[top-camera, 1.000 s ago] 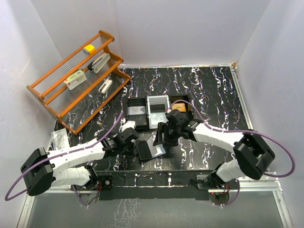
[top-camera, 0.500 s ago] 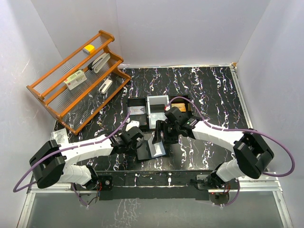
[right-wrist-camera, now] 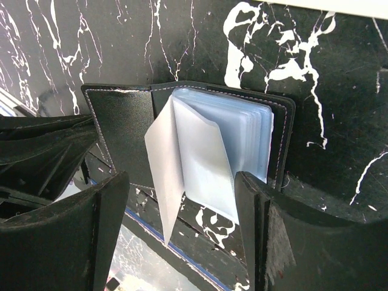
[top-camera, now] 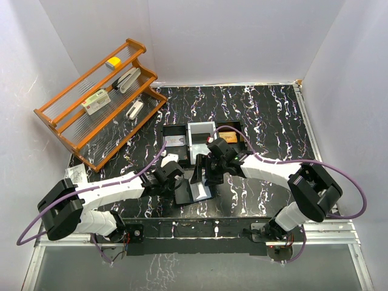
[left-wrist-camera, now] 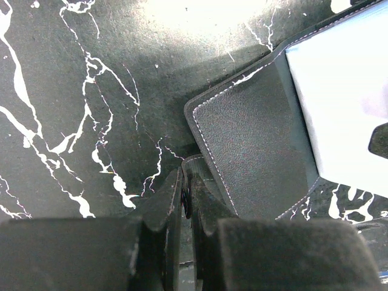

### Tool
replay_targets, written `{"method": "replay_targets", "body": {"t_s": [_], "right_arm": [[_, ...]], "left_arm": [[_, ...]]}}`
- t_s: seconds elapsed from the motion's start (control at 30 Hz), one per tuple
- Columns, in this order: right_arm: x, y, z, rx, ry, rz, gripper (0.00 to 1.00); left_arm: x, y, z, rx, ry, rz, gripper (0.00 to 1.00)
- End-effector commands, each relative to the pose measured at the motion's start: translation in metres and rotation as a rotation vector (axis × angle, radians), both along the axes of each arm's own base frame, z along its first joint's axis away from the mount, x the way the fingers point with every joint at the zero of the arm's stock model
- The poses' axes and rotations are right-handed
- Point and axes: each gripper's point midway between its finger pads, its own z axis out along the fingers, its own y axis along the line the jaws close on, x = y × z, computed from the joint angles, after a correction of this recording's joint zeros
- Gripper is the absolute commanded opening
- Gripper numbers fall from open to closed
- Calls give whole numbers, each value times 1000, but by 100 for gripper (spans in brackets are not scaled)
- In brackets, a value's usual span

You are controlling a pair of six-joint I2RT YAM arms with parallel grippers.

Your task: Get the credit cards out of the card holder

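Card holder (right-wrist-camera: pixel 121 130) (grained black, stitched, glossy pockets (right-wrist-camera: pixel 239 139)) pinched by L fingers (left-wrist-camera: pixel 160 209); R fingers (right-wrist-camera: pixel 60 233) wide apart, empty.

Bench under me: black top (top-camera: pixel 273 115), white marble veining all over, metal strip (top-camera: pixel 309 130) along the right edge.

Far-left corner: orange wooden rack (top-camera: pixel 97 103), slatted tiers, set on a slant along the left edge.

Middle of the bench, a little toward the far edge: row of three bins, outer two black, middle one white, long side parallel to the far edge.

Just nearer than the bins, close to the near edge: card holder (top-camera: pixel 195 190), open, black cover against the top, pale blue clear sleeves fanned upward.

Left edge, toward the near-left corner: small clear packet (top-camera: pixel 74 176), contents too small to tell.
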Motion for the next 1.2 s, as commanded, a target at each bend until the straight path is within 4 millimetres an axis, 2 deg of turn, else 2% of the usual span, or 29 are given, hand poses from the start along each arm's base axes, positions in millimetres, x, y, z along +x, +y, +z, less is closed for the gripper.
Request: {"method": "replay_targets", "body": {"t_s": [0.0,0.1,0.2,0.33,0.47,0.8,0.93,1.07,1.17], "right_arm": [[15,13,18,42,-56,-12,69],[10,14,7,26,-21,10,68],[3,23,9,95,4,53,67],[-3,37,28,202,6,93,65],[0,40,46,243,-26,100,64],[-14,52,71,339,-24,179,60],[-19,53,64,340,11,170,59],[-36,69,64,417,76,232,57],[-38,75,49,371,95,215,57]], "left_arm": [[4,-10,8,-51,-23,-1,0],[6,-12,10,-51,-28,-9,0],[7,-12,9,-34,-27,-12,0],[7,-11,7,-23,-23,-13,0],[7,-10,7,-28,-27,-7,0],[1,-4,3,-35,-3,55,0],[-6,-11,3,-132,21,107,0],[-8,-13,6,-176,20,129,0],[-8,-11,8,-167,18,141,0]]}}
